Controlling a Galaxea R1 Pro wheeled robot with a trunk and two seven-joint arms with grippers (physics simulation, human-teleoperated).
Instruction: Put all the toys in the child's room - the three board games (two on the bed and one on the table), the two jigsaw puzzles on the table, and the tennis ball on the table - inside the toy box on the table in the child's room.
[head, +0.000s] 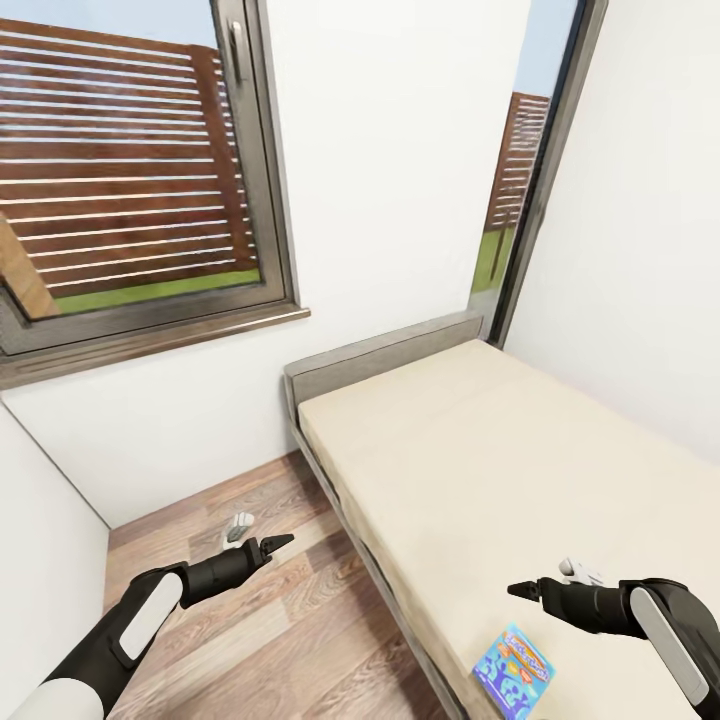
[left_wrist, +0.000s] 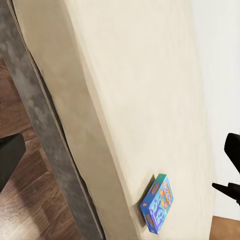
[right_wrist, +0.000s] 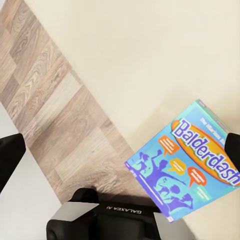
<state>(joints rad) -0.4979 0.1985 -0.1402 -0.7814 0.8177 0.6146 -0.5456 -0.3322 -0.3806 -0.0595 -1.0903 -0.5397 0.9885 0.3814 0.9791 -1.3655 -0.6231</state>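
A small blue Balderdash board game (head: 513, 668) lies flat on the bed (head: 480, 450), near the mattress's near edge. The left wrist view catches the game (left_wrist: 157, 202) at the mattress edge, and the right wrist view has it (right_wrist: 187, 162) close up from above. My right gripper (head: 525, 590) hovers open over the mattress, a little above and beyond the game, holding nothing. Over the wooden floor beside the bed, my left gripper (head: 275, 545) is open and empty. The toy box and the table are out of view.
The bed's grey headboard (head: 385, 352) stands against a white wall to the right of a large window (head: 140, 170). A white wall runs along the bed's right side. Wooden floor (head: 280, 630) lies between the bed frame and a white surface at the left. My base (right_wrist: 107, 217) stands by the bed.
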